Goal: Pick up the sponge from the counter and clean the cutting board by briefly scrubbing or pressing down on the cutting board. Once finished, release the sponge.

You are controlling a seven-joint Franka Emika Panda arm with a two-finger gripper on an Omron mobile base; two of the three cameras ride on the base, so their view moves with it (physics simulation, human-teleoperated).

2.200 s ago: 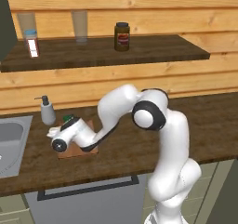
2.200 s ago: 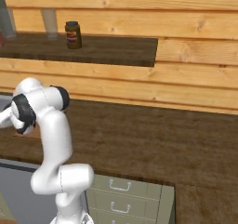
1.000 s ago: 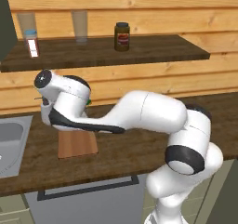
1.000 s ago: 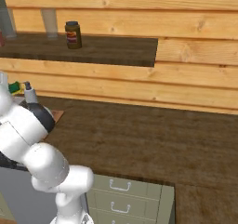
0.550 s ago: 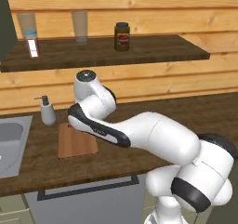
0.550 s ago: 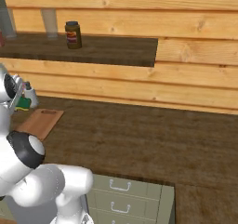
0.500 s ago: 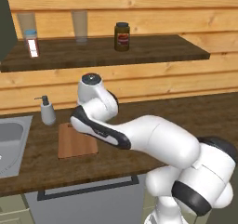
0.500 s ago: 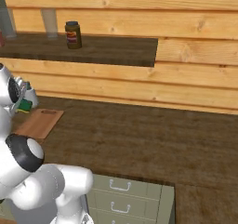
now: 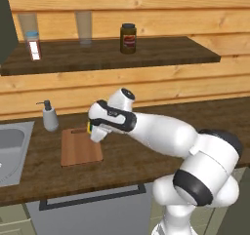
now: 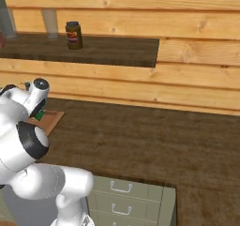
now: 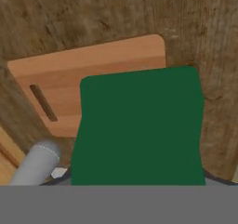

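Sponge point(image 9: 90, 127) is seen at the tool point(image 9: 95, 134), left of centre in the left base view, a sliver of yellow and green showing at the hand's left edge. In the hand view the sponge's dark green face point(image 11: 139, 130) takes up the centre and lower middle, right up against the camera. Tool is clenched on the sponge as far as can be judged; the fingertips themselves are hidden behind it.

Cutting board point(image 9: 80, 147) lies flat on the dark wood surface point(image 9: 146, 156), left of centre in the left base view, directly under and just left of the tool. Whether sponge and board are touching cannot be told. In the hand view the board point(image 11: 93, 65) is seen beyond the sponge, slot handle at centre left. In the right base view a corner of the board point(image 10: 49, 119) shows at the left edge, with a bit of green sponge point(image 10: 39, 114) beside the arm.

Soap dispenser point(image 9: 49, 117) stands just above the board at left, sink point(image 9: 12, 151) at far left. A dark jar point(image 9: 128, 38) sits on the wall shelf point(image 9: 161, 53) at upper centre.
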